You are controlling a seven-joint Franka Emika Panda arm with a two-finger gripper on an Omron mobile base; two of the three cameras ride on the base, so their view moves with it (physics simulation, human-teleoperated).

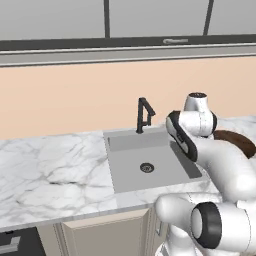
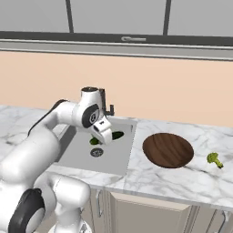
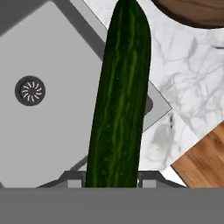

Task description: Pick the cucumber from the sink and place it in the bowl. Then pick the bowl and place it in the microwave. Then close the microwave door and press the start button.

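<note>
My gripper [image 2: 103, 136] is shut on the cucumber [image 3: 120, 96], a dark green one held lifted over the right part of the sink [image 2: 82, 157]. In the hand view the cucumber rises from between the two fingertips [image 3: 73, 180] and crosses the sink [image 3: 48, 131] rim towards the bowl [image 3: 197, 11]. Green ends of the cucumber [image 2: 117, 135] show on both sides of the hand. The brown wooden bowl [image 2: 168, 150] sits on the marble counter to the right of the sink, with nothing in it. Part of the bowl [image 1: 239, 141] shows behind the arm. The microwave is out of view.
A black faucet [image 1: 144, 115] stands at the back of the sink [image 1: 150, 165], and a round drain [image 2: 96, 152] lies in its floor. A small broccoli [image 2: 215, 159] lies on the counter right of the bowl. Cabinets hang above the peach wall.
</note>
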